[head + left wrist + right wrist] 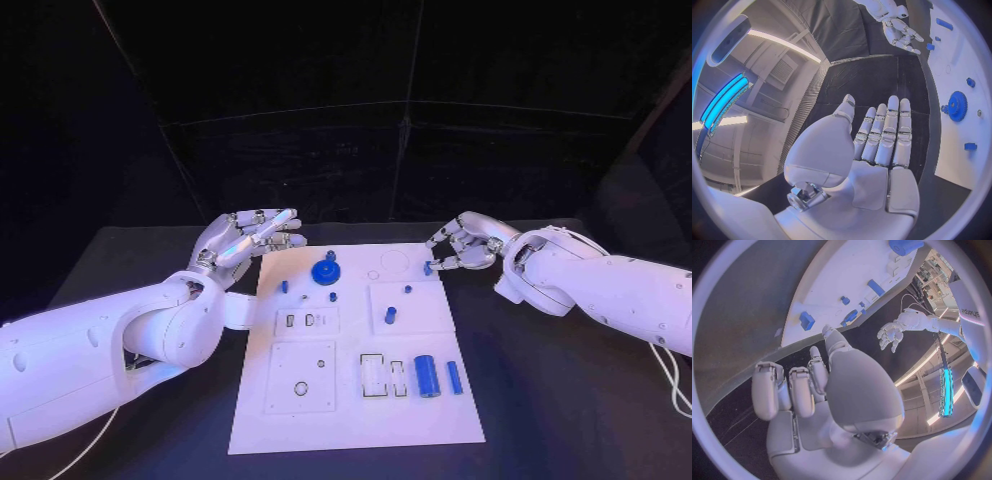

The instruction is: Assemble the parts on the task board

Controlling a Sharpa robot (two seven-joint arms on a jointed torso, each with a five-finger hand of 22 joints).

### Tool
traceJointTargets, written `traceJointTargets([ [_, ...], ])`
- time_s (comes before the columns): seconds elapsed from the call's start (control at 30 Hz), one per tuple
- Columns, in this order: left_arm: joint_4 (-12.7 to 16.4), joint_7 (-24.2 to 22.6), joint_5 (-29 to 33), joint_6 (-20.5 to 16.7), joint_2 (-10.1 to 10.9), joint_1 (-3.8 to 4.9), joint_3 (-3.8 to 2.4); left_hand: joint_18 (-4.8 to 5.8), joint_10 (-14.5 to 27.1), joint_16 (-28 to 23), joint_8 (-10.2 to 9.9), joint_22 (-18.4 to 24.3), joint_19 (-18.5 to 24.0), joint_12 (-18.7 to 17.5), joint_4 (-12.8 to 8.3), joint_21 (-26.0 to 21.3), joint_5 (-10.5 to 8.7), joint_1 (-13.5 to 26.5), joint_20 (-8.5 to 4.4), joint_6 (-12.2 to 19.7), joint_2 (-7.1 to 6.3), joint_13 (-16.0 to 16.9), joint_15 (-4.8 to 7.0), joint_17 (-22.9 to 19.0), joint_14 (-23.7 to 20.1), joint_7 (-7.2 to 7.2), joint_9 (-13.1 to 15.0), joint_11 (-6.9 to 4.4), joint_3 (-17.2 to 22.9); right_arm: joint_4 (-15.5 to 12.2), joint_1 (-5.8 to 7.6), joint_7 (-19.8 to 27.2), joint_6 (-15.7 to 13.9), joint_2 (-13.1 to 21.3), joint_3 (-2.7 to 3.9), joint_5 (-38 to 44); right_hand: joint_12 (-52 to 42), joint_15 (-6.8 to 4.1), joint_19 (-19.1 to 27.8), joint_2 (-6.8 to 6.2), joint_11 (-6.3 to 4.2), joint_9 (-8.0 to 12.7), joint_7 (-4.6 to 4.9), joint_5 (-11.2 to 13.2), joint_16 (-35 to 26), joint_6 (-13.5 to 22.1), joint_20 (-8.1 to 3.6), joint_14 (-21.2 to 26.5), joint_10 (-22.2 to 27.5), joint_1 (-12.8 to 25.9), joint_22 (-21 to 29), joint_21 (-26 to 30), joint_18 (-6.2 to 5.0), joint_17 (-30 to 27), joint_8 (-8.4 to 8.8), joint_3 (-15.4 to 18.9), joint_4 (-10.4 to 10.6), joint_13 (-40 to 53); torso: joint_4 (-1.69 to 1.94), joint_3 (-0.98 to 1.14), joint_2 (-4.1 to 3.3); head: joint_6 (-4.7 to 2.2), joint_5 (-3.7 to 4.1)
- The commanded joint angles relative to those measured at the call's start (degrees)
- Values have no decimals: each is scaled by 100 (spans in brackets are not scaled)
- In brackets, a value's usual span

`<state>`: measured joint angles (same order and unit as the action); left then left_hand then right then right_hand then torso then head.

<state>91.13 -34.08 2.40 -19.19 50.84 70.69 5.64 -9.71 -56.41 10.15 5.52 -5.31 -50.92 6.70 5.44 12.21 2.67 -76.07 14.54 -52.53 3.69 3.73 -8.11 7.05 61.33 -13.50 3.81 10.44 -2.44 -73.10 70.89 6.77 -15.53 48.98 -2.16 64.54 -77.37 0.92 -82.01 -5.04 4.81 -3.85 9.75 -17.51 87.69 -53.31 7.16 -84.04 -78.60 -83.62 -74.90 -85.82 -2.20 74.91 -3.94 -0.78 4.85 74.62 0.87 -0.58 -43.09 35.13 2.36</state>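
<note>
Looking down from the head cam, I've got the white rectangular task board (353, 400) flat on the black tabletop (577, 400), both hands parked at its far end, one per corner. Left hand (253, 238) sits off the board's far left corner w/ fingers (891, 131) straight and side by side, palm open, holding nothing. Right hand (464, 243) hovers by the far right corner; fingers (792, 390) curled in. A small blue peg (427, 268) shows right at its fingertips, but I can't tell if it's pinched or just standing in the board beside them.

Parts: blue toothed gear (327, 270) sits near the far edge, mid-board, still loose on the board. Small blue pegs (333, 296) scattered nearby. Blue cylinder (427, 376) and slim blue bar (453, 377) lie at the near right, beside empty rectangular slots (374, 376).

My read: early stage, most parts still loose, and the step in hand is the right hand working that corner peg. Next move calls for confirming the grip, then lifting straight up w/o tilting and carrying it to its hole. Left hand is free to steady the board if needed. Risk: peg is tiny, easy to slip out.
</note>
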Motion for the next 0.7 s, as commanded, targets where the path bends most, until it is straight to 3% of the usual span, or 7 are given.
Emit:
traceJointTargets([
  [0.03,-7,-28,-29,77,-13,5,-5,-82,-36,-25,-23,9,-51,-13,-46,-29,18,-50,-6,-38,3,-5,10,9,-29,11,-3,9,0,58,-3,60,167,-28,1,-7,35,-31,31,18,-7,7,-4,-17,-11,30,-14,-458,37,-57,-483,33,-32,894,16,3,-43,-9,2,-5,0,11,-5],
  [0.47,-47,-31,-29,74,-28,0,-5,-82,-40,-27,-23,11,-52,-13,-53,-31,19,-54,-7,-42,6,-5,11,10,-29,13,-3,7,2,141,-100,-65,281,-100,1,226,29,-24,20,43,3,-6,7,-6,-6,-12,-11,-461,31,-41,-495,29,-29,907,-14,11,-51,-1,-7,-14,3,41,1],
  [0.7,-56,-32,-29,77,-37,0,-5,-82,-40,-27,-23,11,-52,-13,-53,-31,19,-54,-7,-42,6,-5,11,10,-29,13,-3,7,2,243,-117,-114,259,-173,1,266,14,-22,6,93,3,-13,6,-5,-3,-52,-8,-463,14,-19,-510,23,-25,916,-36,9,-49,15,10,-13,5,52,12],
])
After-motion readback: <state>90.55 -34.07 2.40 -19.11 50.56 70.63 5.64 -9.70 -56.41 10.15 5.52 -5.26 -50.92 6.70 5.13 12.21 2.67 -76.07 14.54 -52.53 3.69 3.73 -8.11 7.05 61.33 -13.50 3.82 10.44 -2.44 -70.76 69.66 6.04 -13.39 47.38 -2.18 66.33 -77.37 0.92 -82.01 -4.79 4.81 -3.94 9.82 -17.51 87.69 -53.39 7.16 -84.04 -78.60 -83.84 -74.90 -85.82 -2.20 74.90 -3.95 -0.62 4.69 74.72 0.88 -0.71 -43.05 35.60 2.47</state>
